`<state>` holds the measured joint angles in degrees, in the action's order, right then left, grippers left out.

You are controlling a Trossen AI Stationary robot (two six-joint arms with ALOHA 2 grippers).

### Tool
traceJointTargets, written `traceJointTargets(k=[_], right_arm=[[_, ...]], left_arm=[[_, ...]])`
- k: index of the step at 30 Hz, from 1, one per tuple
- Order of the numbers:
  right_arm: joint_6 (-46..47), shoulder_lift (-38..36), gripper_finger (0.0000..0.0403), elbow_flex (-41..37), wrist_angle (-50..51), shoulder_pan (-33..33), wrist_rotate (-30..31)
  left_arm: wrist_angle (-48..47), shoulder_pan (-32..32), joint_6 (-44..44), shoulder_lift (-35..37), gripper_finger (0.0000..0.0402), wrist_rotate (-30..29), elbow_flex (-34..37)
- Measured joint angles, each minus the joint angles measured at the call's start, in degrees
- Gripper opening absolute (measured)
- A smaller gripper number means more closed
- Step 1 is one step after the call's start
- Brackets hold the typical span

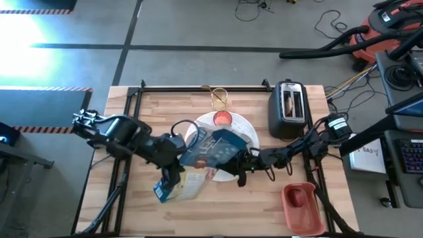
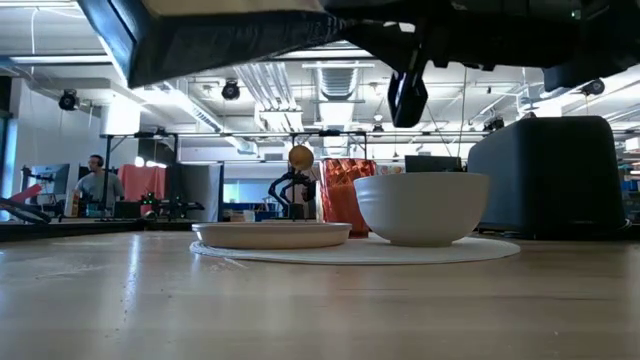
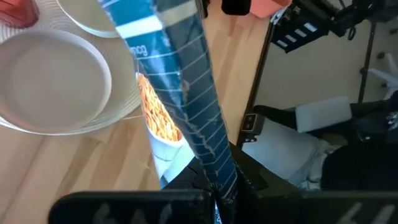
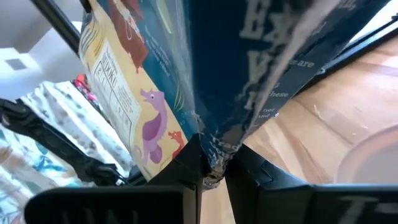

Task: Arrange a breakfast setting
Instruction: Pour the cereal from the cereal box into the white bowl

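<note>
A blue cereal box (image 1: 213,148) hangs tilted above the large round white plate (image 1: 246,132), held between both arms. My left gripper (image 1: 177,173) is shut on its near-left end and my right gripper (image 1: 239,160) on a corner at its right. On the plate stand a white bowl (image 2: 420,205), a shallow white dish (image 2: 270,235) and a small red cup (image 1: 223,119). At the far edge, a clear glass (image 1: 219,99) holds a gold spoon (image 2: 300,157). A brown toast slice (image 1: 291,102) sticks out of the toaster. My left gripper holds the box by an edge at one end (image 3: 214,177); the wrist body hides the fingers. The box reaches away from the gripper over the plate, lifted clear and tilted. My right gripper pinches a crumpled corner of the box (image 4: 214,155) between its two fingertips (image 4: 193,165). The box rises from that corner, clear of the table.
A black toaster (image 1: 289,109) stands at the far right of the table. A pinkish-red tray (image 1: 299,201) lies at the near right corner. Bare wood shows at the near left (image 1: 132,198). People and equipment stand in the room beyond the table.
</note>
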<state>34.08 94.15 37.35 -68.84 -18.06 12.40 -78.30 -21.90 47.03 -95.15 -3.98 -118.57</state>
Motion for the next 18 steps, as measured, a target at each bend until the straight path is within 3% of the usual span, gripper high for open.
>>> traceJointTargets(k=[7, 13, 18], right_arm=[[5.21, -0.46, 0.0038, -3.81, -0.96, -1.17, 2.82], [1.78, -2.33, 0.0038, -7.62, -4.26, -3.74, 11.26], [5.92, -2.75, 0.0038, -7.83, -3.24, -5.06, 11.58]], left_arm=[[0.40, 0.38, -4.39, -0.43, 0.0000, -0.12, 1.74], [2.14, 0.58, -7.30, -1.16, 0.0001, -2.13, 1.74], [4.30, 0.94, -11.90, -3.42, 0.0000, 1.45, 1.58]])
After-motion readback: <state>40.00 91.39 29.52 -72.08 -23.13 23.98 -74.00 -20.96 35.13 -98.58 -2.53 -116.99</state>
